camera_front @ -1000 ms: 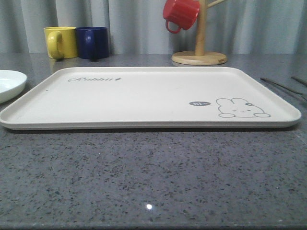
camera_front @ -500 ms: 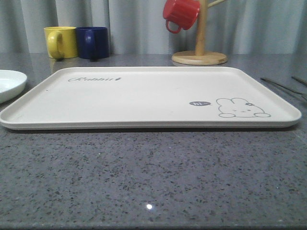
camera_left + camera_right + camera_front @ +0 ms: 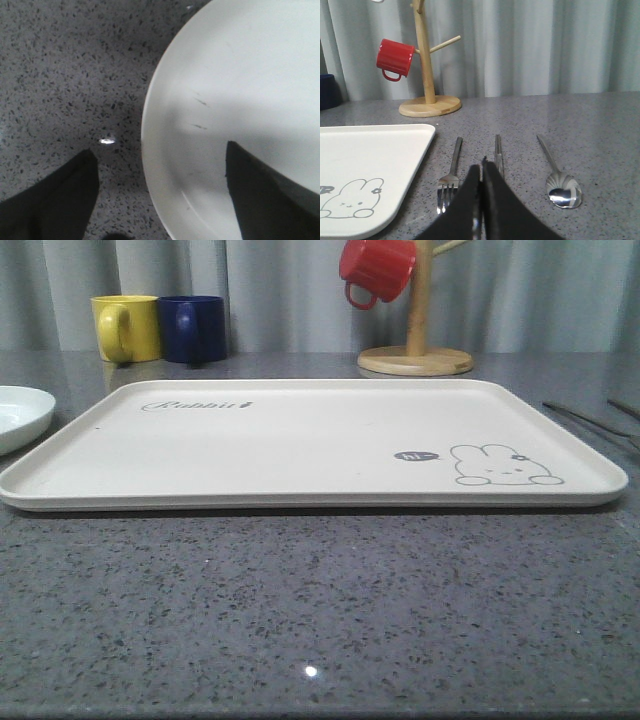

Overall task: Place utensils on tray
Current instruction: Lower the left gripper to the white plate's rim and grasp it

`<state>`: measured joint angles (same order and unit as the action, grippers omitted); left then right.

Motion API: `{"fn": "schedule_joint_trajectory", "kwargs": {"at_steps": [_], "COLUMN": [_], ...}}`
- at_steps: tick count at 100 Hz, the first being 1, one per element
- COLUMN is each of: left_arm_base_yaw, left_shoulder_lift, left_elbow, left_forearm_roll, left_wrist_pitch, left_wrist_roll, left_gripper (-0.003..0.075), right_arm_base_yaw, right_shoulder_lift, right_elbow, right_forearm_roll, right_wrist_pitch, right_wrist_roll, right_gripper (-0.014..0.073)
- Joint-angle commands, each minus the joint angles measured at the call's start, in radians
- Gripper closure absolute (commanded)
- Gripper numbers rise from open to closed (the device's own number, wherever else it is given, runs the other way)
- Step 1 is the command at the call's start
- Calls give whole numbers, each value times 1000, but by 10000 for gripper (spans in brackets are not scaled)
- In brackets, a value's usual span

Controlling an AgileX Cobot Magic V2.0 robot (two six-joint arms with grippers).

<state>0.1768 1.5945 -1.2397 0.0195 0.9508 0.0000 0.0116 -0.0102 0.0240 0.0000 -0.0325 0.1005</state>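
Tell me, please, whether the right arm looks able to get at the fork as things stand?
Probably yes. The fork lies bare on the counter beside the tray, just ahead of the right gripper, with nothing between them. The jaws are shut, though, so they must open first.

chopsticks [image 3: 498, 152]: near ends hidden behind right end effector [image 3: 481, 200] | white dish [image 3: 20, 415]: cut by frame edge

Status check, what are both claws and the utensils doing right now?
Left claw open above white dish. Right claw shut, empty. Fork, chopsticks, spoon on table beside bare tray. Nothing blocking.
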Motion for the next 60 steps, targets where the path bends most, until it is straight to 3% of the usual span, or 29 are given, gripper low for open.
{"fn": "schedule_joint_trajectory", "kwargs": {"at_steps": [1, 36, 50, 60], "left_arm_base_yaw": [14, 30, 30, 30], "left_shoulder_lift": [-16, 34, 36, 36], "left_elbow": [-33, -33, -33, -33], "left_forearm_roll": [-8, -43, -43, -43], "left_wrist_pitch": [-33, -37, -37, -37], "left_wrist_roll": [0, 12, 13, 27], "left_gripper": [216, 233, 294, 401], "right_arm_base_yaw": [-3, -3, -3, -3], "right_shoulder_lift": [-19, -19, -19, -19], "right_elbow": [3, 3, 3, 3], "right_forearm_roll": [-14, -14, -14, -14], "right_wrist_pitch": [-83, -83, -83, -83], "right_wrist_roll": [-8, -8, -8, -8], "right_gripper": [662, 662, 662, 662]}}
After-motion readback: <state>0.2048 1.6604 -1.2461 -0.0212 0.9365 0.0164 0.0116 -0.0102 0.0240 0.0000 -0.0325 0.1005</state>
